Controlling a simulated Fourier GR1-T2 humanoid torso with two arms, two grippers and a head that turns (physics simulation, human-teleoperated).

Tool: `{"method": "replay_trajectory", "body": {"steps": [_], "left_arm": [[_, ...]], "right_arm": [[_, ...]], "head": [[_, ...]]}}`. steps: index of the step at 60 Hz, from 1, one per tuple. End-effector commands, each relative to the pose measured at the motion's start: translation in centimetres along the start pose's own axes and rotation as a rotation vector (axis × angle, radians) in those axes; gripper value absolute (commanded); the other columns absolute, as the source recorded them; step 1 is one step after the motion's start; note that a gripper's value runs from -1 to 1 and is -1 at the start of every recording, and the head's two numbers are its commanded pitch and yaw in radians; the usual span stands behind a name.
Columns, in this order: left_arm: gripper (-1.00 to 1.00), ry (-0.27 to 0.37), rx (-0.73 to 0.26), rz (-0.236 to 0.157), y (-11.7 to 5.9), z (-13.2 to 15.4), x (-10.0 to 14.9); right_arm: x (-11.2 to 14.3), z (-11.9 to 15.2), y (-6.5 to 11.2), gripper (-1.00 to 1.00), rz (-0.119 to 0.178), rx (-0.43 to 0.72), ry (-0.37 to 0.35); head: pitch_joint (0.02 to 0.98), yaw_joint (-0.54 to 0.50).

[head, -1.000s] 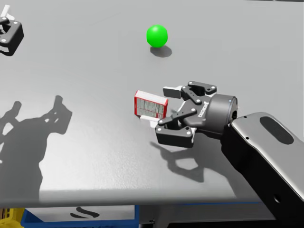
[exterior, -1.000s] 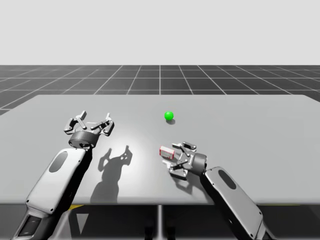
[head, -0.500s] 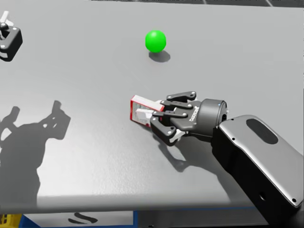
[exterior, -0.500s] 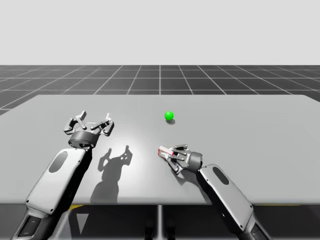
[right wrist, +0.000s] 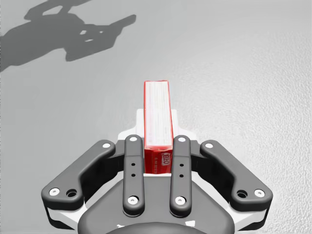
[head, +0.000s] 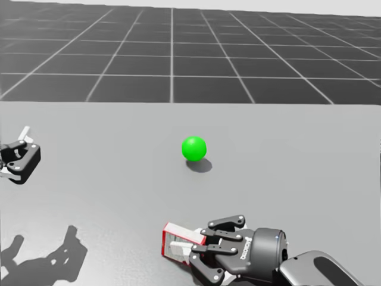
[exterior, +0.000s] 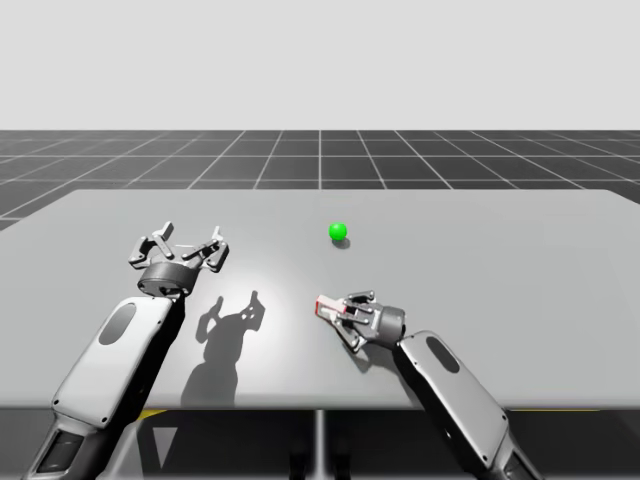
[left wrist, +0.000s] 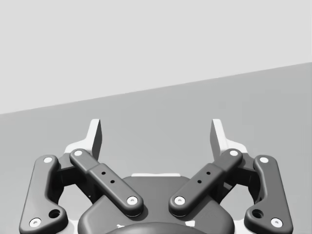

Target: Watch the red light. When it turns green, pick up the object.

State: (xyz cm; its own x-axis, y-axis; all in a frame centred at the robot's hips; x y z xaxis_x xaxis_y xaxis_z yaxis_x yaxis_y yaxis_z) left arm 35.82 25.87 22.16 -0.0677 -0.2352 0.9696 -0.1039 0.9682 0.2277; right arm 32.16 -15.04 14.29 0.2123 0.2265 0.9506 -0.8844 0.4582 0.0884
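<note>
Light (exterior: 338, 232) reads green in the high view, with my right claw (exterior: 338, 312) low over the desk (exterior: 520, 260), the small red box (exterior: 324, 305) at its tips, and my left claw (exterior: 184, 244) well apart, spread wide on nothing. Head view puts that box on the near side of the green ball, and I can't tell if it's off the desk yet. Right wrist view settles the grip: both fingers pinch the box's broad sides, so the grab looks done and the lift is what's left, I reckon.

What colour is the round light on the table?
The light is green, clearest in the head view.
</note>
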Motion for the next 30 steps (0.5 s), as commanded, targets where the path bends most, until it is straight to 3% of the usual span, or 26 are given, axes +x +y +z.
{"method": "replay_trajectory", "body": {"steps": [1,19,30], "left_arm": [[-1.0,0.0,0.0,0.0,0.0,0.0,0.0],[-1.0,0.0,0.0,0.0,0.0,0.0,0.0],[-1.0,0.0,0.0,0.0,0.0,0.0,0.0]], "right_arm": [[-0.3,0.0,-0.4,1.0,-0.007,-0.067,0.001],[-0.2,0.1,-0.5,1.0,-0.001,-0.071,-0.011],[1.4,0.8,-0.8,1.0,0.008,-0.104,-0.072]], "head": [[0.51,-0.07],[0.447,-0.07],[0.458,-0.07]]}}
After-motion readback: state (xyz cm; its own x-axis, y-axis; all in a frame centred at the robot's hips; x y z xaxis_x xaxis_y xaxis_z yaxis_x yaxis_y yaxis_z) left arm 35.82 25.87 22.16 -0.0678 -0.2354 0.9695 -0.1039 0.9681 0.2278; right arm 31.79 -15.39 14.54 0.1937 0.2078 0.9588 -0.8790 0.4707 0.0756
